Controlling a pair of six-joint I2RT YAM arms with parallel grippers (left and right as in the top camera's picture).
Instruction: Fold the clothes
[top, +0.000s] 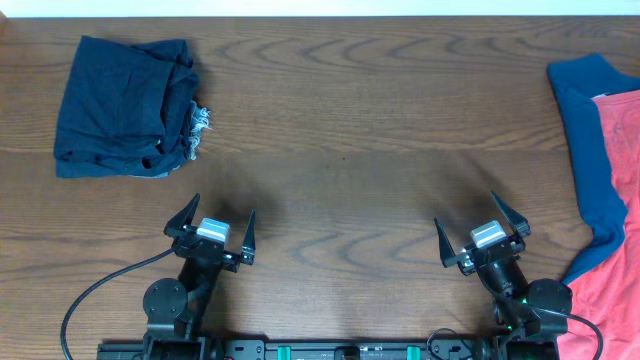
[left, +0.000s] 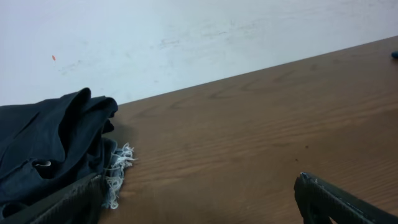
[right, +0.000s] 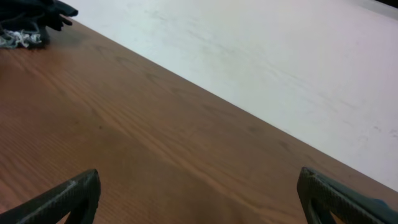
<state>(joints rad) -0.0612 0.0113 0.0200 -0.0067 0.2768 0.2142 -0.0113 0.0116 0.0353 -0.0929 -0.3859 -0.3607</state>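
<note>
Folded dark navy shorts (top: 115, 105) lie at the table's far left, with a frayed denim hem (top: 200, 128) showing at their right edge. They also show in the left wrist view (left: 50, 146). A blue garment (top: 590, 140) and a coral-red garment (top: 618, 200) lie crumpled at the right edge. My left gripper (top: 212, 222) is open and empty near the front, well below the shorts. My right gripper (top: 482, 232) is open and empty, left of the blue and red clothes.
The brown wooden table (top: 350, 150) spans the view; its far edge meets a white surface (left: 186, 37). A black cable (top: 95, 295) loops at the front left by the arm base.
</note>
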